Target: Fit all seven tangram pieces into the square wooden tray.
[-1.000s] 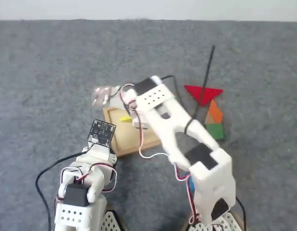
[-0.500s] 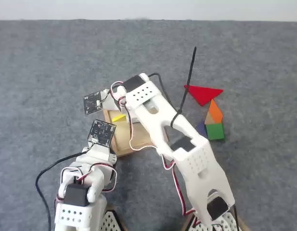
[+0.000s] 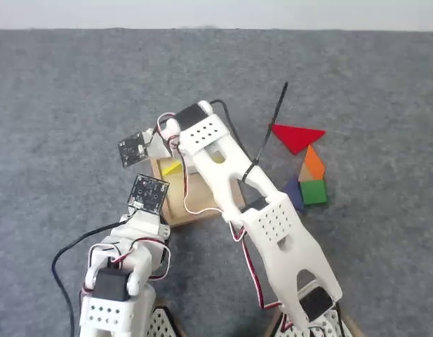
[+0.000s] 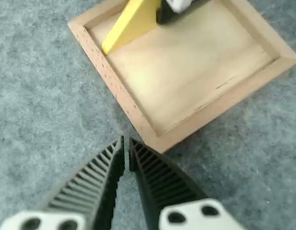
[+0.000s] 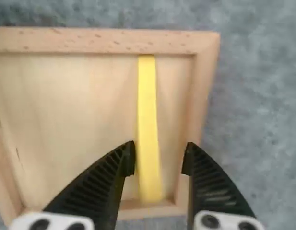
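"Between the right gripper's point(image 5: 159, 145) fingers point(image 5: 120, 165), what is sitting?"

"The yellow piece point(image 5: 148, 120), and it is standing on edge. The fingers are spreading apart on either side of it. One is just beside it and the other is showing a gap, so I am judging that they are not clamping it."

"Why is it sitting like that?"

"It is leaning along one wall of the tray point(image 5: 90, 39), near a corner. I am guessing the gripper is straddling it so the piece can tip flat against that wall, leaving the tray floor free for the others."

"And the left gripper point(image 4: 126, 143)?"

"Its fingers are pressing almost together with nothing between them. It is hovering over the carpet point(image 4: 37, 96) just outside a tray corner, probably parking clear of the right arm's work."

"How many pieces are you counting?"

"One in the tray, the yellow. Five are lying on the carpet, well apart from the tray on the right arm's side: a red piece point(image 3: 297, 135), an orange piece point(image 3: 314, 163), a tan piece, a green piece point(image 3: 314, 191) and a blue piece point(image 3: 292, 188). The last four are bunching together, and the red is lying just beside the orange. I am counting six pieces of the seven, one tray and two arms."
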